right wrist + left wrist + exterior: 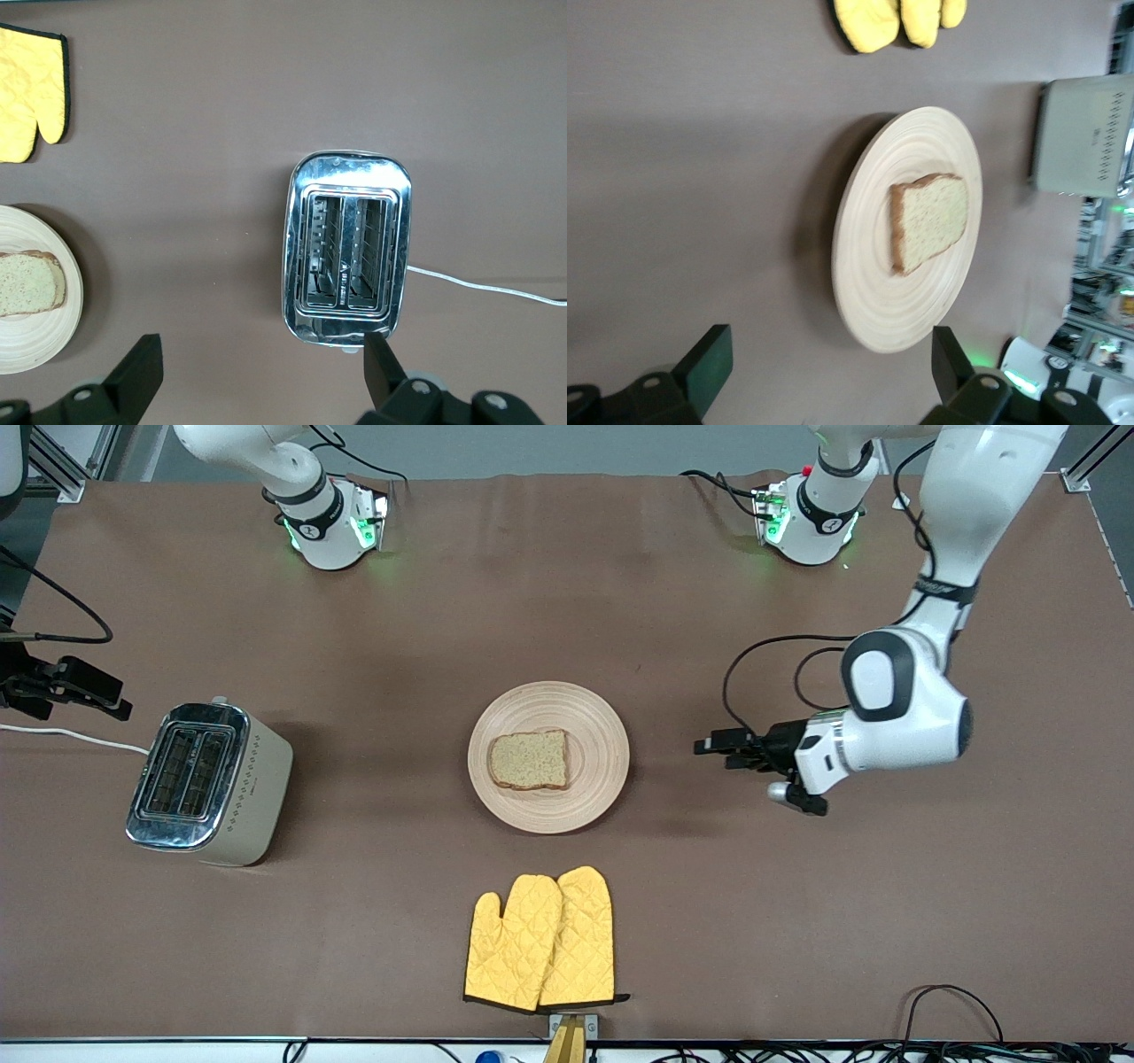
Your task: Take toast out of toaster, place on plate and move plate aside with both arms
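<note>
The toast [530, 760] lies flat on the plate [602, 731] at frame centre, the toaster [213, 779] at mid-left standing empty. The left gripper [722, 748], fingers spread, hovers low at the plate's right; the right gripper [75, 682], also spread, waits above the toaster at the left edge. A lopsided lift of the rim could probably tip the slice off.

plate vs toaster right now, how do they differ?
The plate is round, shallow and light wood; the toaster is boxy, cream-sided with a chrome top. The plate carries the toast; the toaster's two slots are empty. The toaster sits toward the right arm's end. Both rest on the table.
</note>
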Robot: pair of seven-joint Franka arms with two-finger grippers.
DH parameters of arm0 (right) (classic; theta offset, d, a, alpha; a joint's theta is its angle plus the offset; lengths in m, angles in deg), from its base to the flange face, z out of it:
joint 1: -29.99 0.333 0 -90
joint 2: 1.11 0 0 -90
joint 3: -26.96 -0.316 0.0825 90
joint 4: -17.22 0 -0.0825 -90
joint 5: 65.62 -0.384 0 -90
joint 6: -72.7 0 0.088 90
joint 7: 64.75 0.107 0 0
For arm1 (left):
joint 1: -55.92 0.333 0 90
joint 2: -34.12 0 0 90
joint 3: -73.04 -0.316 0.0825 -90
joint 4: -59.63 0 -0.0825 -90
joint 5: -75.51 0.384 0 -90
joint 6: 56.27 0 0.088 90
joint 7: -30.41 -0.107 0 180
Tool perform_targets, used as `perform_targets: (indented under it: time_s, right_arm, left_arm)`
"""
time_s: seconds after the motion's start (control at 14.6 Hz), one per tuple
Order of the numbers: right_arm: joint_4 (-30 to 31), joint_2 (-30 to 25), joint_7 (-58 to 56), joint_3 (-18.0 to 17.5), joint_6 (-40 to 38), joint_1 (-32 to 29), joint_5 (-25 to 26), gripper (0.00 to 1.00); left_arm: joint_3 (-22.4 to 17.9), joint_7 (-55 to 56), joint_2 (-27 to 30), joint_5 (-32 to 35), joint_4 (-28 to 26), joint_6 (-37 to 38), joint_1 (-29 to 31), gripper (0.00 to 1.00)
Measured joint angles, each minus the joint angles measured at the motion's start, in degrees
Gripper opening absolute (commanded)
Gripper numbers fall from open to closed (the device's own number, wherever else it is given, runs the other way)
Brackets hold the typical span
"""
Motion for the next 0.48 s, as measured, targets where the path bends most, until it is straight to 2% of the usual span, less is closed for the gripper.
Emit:
perform_targets:
  time_s: [0.14,0.48]
  right_arm:
    - [0.0,0.0,0.0,0.0,-0.03,-0.07,0.0,1.0]
    - [-0.1,0.01,-0.06,-0.19,-0.03,-0.22,0.0,1.0]
  left_arm:
    - [1.78,-6.87,-3.87,-6.85,-0.59,-2.71,-0.37,0.9]
    - [3.49,-20.84,-11.56,-18.95,-0.6,-3.15,-0.81,0.73]
